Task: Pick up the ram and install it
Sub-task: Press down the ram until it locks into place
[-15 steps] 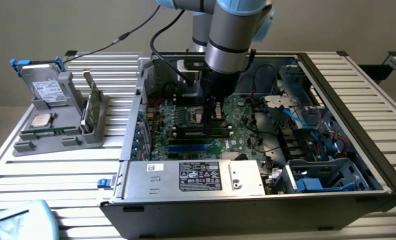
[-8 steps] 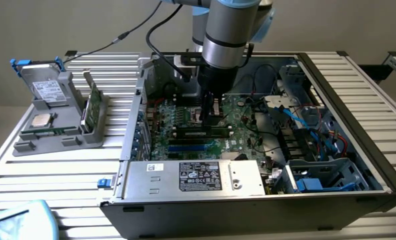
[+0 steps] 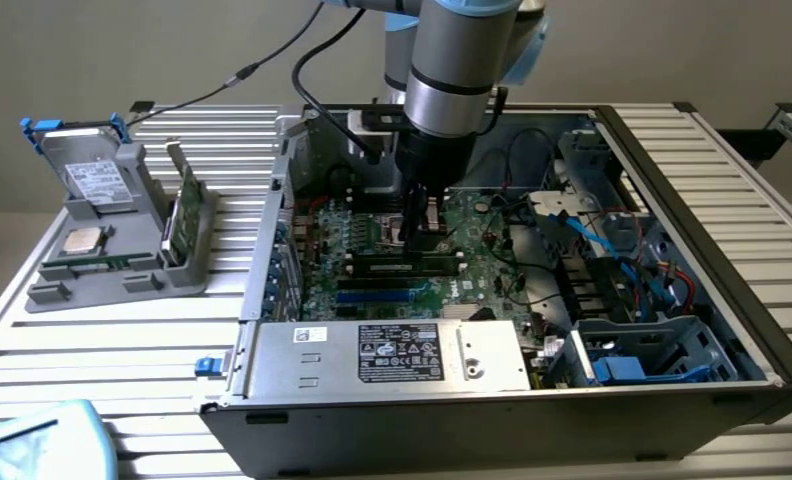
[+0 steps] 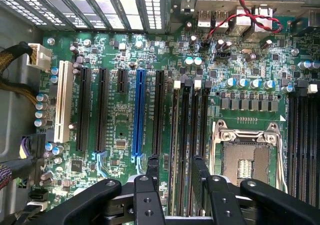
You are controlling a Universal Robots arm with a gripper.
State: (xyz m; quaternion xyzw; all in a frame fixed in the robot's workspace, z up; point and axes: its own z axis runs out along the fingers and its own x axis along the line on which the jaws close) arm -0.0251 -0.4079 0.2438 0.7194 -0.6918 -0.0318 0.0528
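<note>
My gripper [image 3: 423, 238] hangs straight down from the arm into the open computer case, just over the motherboard [image 3: 369, 240]. Right below it a long dark stick with a green edge, the ram [image 3: 403, 266], stands upright in a memory slot. In the wrist view the two black fingers [image 4: 151, 172] are spread apart with nothing between them, so the gripper [image 4: 175, 159] is open. The long black memory slots [image 4: 192, 130] run between the fingers. There I cannot tell the stick's thin edge from the slots.
A grey holder [image 3: 49, 290] at the exterior view's left carries a hard drive [image 3: 92, 180], a square silver chip [image 3: 81, 240], an upright green card [image 3: 185, 212] and a thin green strip [image 3: 99, 263]. Case walls, cables [image 3: 596, 240], the power supply [image 3: 396, 352] and the processor socket [image 4: 245, 155] crowd the gripper.
</note>
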